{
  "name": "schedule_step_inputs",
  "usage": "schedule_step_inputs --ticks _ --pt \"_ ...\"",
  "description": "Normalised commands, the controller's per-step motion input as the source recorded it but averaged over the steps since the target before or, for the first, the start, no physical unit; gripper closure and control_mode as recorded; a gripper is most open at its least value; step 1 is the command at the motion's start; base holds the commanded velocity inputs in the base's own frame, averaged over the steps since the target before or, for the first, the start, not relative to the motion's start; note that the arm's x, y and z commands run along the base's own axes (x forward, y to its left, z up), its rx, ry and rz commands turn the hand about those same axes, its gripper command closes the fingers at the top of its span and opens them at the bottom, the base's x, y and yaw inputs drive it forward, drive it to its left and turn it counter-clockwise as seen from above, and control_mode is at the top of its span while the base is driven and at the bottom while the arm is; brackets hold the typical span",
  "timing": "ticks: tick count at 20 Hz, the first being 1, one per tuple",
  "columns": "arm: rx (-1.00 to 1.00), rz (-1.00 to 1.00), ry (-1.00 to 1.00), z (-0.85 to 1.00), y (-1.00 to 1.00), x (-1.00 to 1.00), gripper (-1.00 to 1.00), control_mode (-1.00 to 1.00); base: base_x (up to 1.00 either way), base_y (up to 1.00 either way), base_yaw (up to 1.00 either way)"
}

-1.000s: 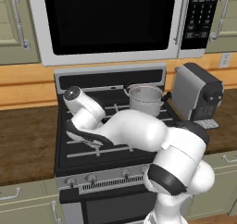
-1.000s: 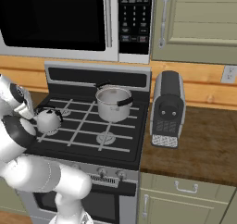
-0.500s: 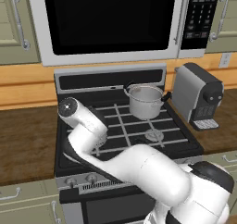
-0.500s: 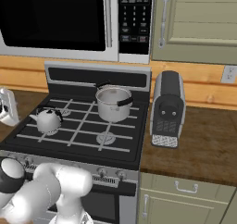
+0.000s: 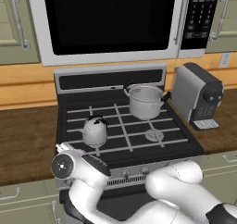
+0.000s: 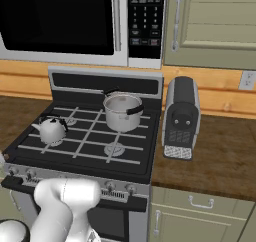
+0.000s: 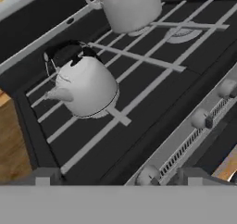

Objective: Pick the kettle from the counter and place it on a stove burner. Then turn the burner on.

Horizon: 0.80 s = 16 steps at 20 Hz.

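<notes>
Sitting on the front-left stove burner [image 7: 99,111] at centre-left of the left base frame: the kettle [image 5: 95,130], upright, spout toward the left edge. Behind it and to the right, a steel pot [image 5: 145,101] on a rear burner. At right of frame, on the countertop [image 5: 25,144], a grey coffee machine [image 5: 198,96]. Low in the hand frame, the claw [image 7: 115,177] (tips apart, nothing between them), hanging just before the stove knobs [image 7: 201,118], clear of the kettle. Open, then, and empty.

The arm folds low, its tool [image 7: 115,177] empty, tips spread apart.
</notes>
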Motion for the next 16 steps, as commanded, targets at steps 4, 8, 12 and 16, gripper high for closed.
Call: schedule_step_inputs --ticks 4,8,12,16 --pt "-0.39 0.14 0.00 -1.00 0.69 -0.84 -1.00 -1.00 0.00 0.00 0.00" --pt "-0.56 0.06 -0.05 -1.00 0.49 -0.21 -1.00 -1.00 0.00 0.00 0.00" --pt "-0.24 0.02 -0.24 -0.56 0.09 0.31 -1.00 -1.00 0.00 0.00 0.00" --pt "-0.03 0.00 -0.17 -0.27 0.00 0.68 -1.00 -1.00 0.00 0.00 0.00"
